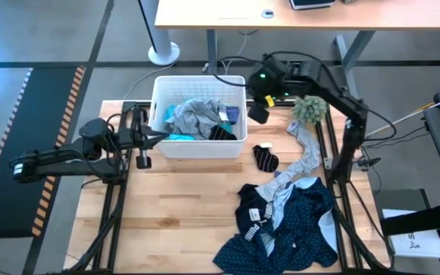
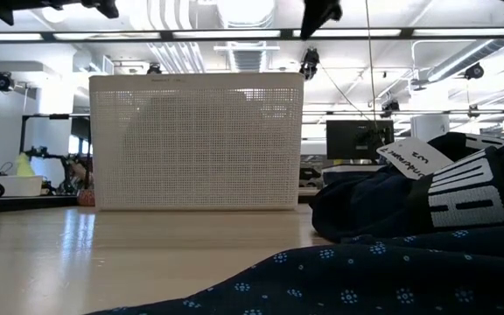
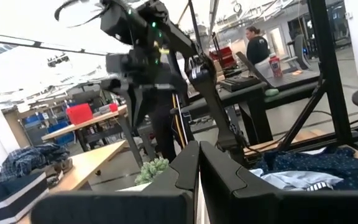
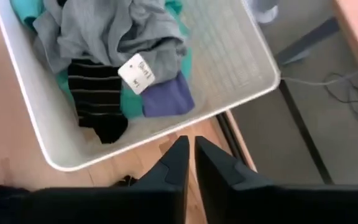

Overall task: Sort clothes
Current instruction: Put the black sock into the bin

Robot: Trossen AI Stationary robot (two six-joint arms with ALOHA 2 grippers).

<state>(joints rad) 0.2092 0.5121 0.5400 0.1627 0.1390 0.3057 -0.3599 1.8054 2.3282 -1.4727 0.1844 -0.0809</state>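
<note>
The white basket (image 1: pixel 197 149) stands at the table's far middle. In it lie a grey garment (image 4: pixel 114 28), a teal one (image 4: pixel 132 99), a black striped piece (image 4: pixel 95 93) and a blue-violet piece (image 4: pixel 166 98) with a white tag. On the table to its right lie a black sock (image 1: pixel 265 158), a pale grey garment (image 1: pixel 305 153) and a navy dotted pile (image 1: pixel 292 225). My right gripper (image 1: pixel 258 113) hangs shut and empty above the basket's right rim. My left gripper (image 1: pixel 142 141) is shut and empty by the basket's left wall.
A fuzzy green plant (image 1: pixel 309 108) stands at the far right. The dark frame rails (image 1: pixel 342 164) run along the table's sides. Bare wood (image 1: pixel 174 221) shows at the near left. In the low view the basket (image 2: pixel 197 140) stands behind navy dotted fabric (image 2: pixel 366 271).
</note>
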